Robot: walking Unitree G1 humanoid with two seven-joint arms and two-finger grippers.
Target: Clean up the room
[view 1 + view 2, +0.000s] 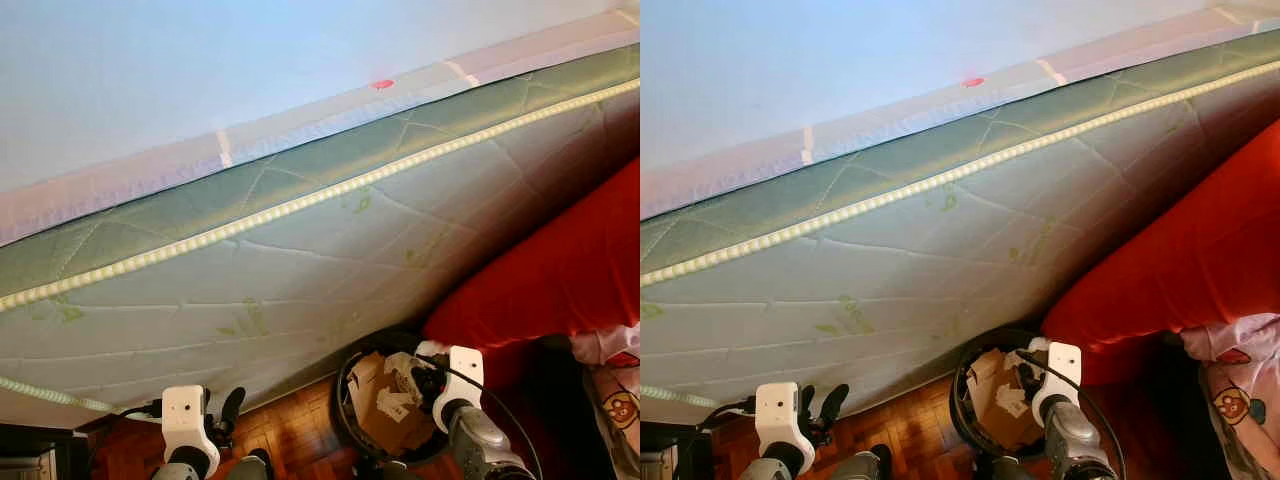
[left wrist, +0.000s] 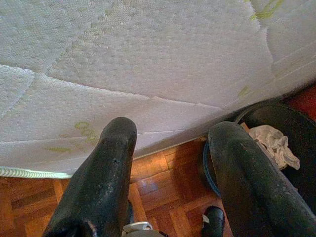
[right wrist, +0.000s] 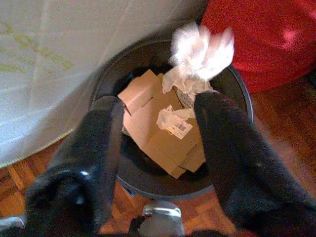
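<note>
A round black bin (image 1: 345,385) stands on the parquet floor against the mattress, holding flattened cardboard (image 3: 163,133) and scraps of paper. A crumpled white paper wad (image 3: 200,52) shows blurred at the bin's far rim (image 3: 237,94). My right gripper (image 3: 158,106) hangs open just above the bin (image 1: 958,395) with nothing between its fingers. My left gripper (image 2: 173,131) is open too, low over the floor and close to the mattress side, holding nothing. In the left eye view the left gripper (image 1: 225,415) sits left of the bin and the right gripper (image 1: 425,375) sits over it.
A quilted white-green mattress (image 1: 300,260) with a pale blue sheet fills the space ahead. A small red item (image 1: 382,84) lies on the sheet near the edge. Red bedding (image 1: 560,270) bulges at right above a patterned cloth (image 1: 615,390). Parquet floor (image 1: 290,430) lies between the arms.
</note>
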